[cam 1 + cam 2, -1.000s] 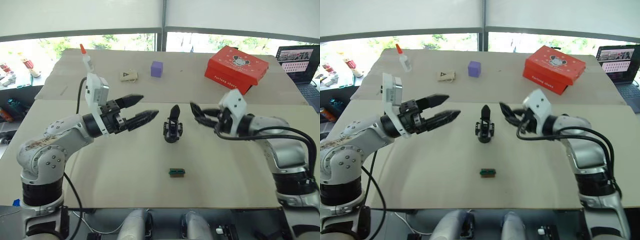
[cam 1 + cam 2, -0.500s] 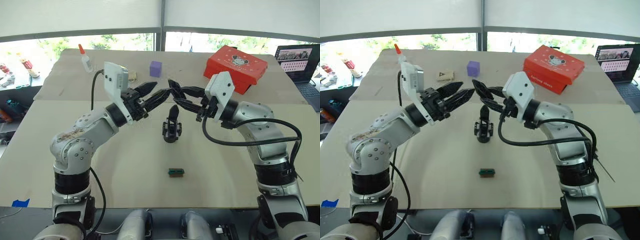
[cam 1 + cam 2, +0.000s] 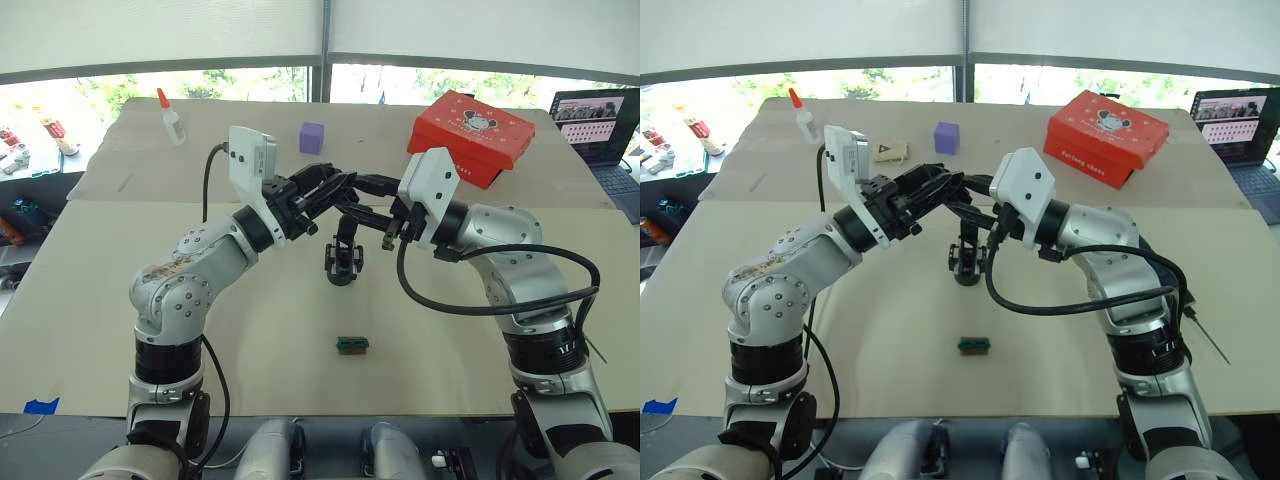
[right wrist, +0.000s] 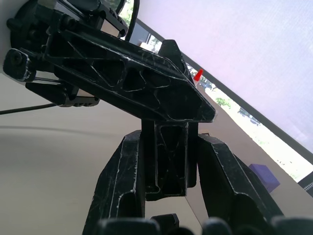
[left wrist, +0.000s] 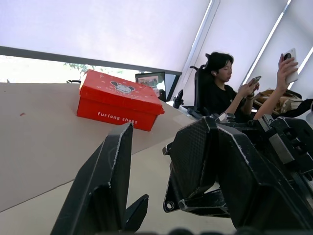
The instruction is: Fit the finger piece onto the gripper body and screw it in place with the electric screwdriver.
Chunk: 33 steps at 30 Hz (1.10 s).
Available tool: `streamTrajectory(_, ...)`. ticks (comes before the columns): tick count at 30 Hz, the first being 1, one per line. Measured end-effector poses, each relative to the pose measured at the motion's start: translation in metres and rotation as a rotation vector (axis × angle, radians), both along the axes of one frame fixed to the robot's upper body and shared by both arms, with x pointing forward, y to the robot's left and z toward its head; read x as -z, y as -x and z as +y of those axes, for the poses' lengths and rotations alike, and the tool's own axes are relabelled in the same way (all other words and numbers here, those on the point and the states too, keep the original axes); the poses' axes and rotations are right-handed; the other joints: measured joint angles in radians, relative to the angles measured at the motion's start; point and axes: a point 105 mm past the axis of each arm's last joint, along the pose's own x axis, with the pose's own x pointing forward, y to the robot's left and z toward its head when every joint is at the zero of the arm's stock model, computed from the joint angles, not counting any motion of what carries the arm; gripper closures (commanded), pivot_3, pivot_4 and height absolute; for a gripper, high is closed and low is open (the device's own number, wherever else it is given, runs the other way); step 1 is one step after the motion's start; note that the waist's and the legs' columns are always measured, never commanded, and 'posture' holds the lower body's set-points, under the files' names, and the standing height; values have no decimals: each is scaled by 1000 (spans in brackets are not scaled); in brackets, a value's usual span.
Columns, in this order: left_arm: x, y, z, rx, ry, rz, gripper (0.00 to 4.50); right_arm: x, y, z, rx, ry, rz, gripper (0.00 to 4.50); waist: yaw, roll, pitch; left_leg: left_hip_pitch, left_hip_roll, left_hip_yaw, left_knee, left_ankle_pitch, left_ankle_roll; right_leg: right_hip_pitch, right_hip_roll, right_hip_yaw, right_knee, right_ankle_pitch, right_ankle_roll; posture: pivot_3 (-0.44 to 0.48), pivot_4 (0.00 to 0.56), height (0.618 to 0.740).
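The gripper body [image 3: 343, 262] stands upright in the middle of the table, its pointed black finger up. My left gripper [image 3: 333, 190] and right gripper [image 3: 358, 200] meet in the air just above and behind it, their fingers interlocked. The left is part open, the right closed on a black finger. In the right wrist view my right fingers [image 4: 120, 186] straddle one finger of the left gripper [image 4: 166, 166]. The left wrist view has the left gripper [image 5: 166, 127] with a partial gap. The finger piece is out of view, and the electric screwdriver is partly hidden behind my right arm.
A small green-and-black block [image 3: 352, 345] lies near the table's front. At the back are a red box [image 3: 470, 135], a purple cube [image 3: 313, 137], a glue bottle [image 3: 170, 118] and a laptop [image 3: 600, 120]. A person [image 5: 220, 83] sits beyond the table.
A second ago the grippers were apart on either side of the gripper body. Both have since risen and closed in over it, and their fingers now interlock.
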Motion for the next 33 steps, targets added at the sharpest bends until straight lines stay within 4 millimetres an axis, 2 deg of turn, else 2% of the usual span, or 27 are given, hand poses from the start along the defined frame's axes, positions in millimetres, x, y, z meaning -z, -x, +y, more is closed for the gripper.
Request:
streamTrajectory(8, -2, 0, 2, 0, 29, 7, 1905, 3, 0, -1, 3, 0, 10, 3382, 0, 0, 0, 0, 0, 0, 0, 0, 0, 0, 0, 0, 0, 0, 0, 0, 150, 740)
streamTrajectory(11, -2, 1, 1, 6, 24, 5, 2745, 3, 0, -1, 3, 1, 11, 3382, 0, 0, 0, 0, 0, 0, 0, 0, 0, 0, 0, 0, 0, 0, 0, 0, 150, 740)
streamTrajectory(13, -3, 5, -3, 25, 18, -7, 3740, 4, 0, -1, 5, 1, 12, 3382, 1, 0, 0, 0, 0, 0, 0, 0, 0, 0, 0, 0, 0, 0, 0, 0, 150, 740)
streamTrajectory(23, 0, 5, -7, 24, 36, 17, 3758, 8, -1, -3, 14, 6, 22, 3382, 1, 0, 0, 0, 0, 0, 0, 0, 0, 0, 0, 0, 0, 0, 0, 0, 150, 740)
streamTrajectory(26, -1, 5, -7, 21, 48, 22, 2840, 9, -1, -4, 14, 7, 26, 3382, 1, 0, 0, 0, 0, 0, 0, 0, 0, 0, 0, 0, 0, 0, 0, 0, 150, 740)
streamTrajectory(31, -2, 4, -3, 11, 60, 20, 429, 11, -1, -5, 18, 5, 40, 3382, 1, 0, 0, 0, 0, 0, 0, 0, 0, 0, 0, 0, 0, 0, 0, 0, 150, 740)
streamTrajectory(33, -1, 4, -3, 12, 65, 28, 420, 12, -2, -6, 19, 1, 51, 3382, 1, 0, 0, 0, 0, 0, 0, 0, 0, 0, 0, 0, 0, 0, 0, 0, 150, 740)
